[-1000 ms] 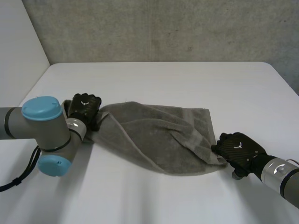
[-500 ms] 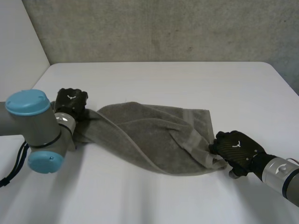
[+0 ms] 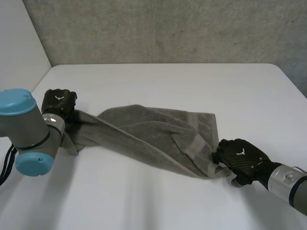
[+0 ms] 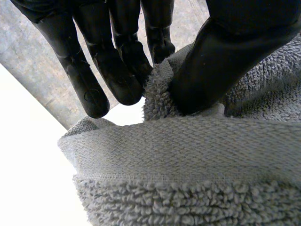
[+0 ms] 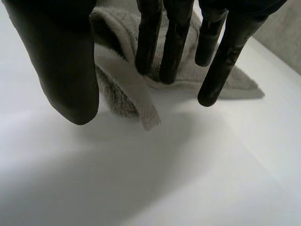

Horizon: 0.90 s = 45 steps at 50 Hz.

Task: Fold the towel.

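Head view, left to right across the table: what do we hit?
Robot's black left hand, pinching one end → grey terry towel, stretched between the hands → black right hand, at the other end.

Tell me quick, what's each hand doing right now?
Left hand: closed, pinching one end of the towel between thumb and fingers.
Right hand: open at the towel's opposite corner.
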{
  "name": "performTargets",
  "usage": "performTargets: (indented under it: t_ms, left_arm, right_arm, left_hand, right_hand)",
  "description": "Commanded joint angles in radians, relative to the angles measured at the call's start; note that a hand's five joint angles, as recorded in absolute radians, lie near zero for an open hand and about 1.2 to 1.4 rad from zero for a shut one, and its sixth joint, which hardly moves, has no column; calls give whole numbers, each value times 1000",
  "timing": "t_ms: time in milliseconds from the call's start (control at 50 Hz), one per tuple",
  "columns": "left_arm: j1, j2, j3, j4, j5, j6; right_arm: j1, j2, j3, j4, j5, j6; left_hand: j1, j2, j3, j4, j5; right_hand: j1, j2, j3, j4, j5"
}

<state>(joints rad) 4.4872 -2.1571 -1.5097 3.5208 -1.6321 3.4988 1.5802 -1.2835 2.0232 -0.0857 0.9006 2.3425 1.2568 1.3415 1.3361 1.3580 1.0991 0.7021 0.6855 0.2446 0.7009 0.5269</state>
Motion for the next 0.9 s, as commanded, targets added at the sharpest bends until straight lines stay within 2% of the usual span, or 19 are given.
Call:
performTargets:
  t_ms: [20,200,400,780,900]
  left_arm:
    - [-2,3,-4,1,0,0]
    - [-2,3,-12,1,5,0]
    - [-3,10,-24,1,3,0]
    - [-8,10,-30,3,8,0]
    - [-8,10,-34,3,9,0]
  right_arm:
    - [0,10,-29,-2,78,17]
    - [-63,-30,-60,14,92,66]
    - [-78,-68,-75,132,72,72]
    - [-65,0,-61,121,67,81]
    - [-22,9,-58,78,76,93]
  left_hand:
    - [139,55,60,38,123]
    - [139,55,60,38,123]
    - [139,55,60,38,123]
    - [139,55,60,38,123]
    - [139,55,60,38,123]
  right_hand:
    - [8,25,466,9,9]
    - [14,31,472,15,15]
    - [73,89,530,74,73]
    - [52,69,510,53,53]
    - [46,63,504,48,47]
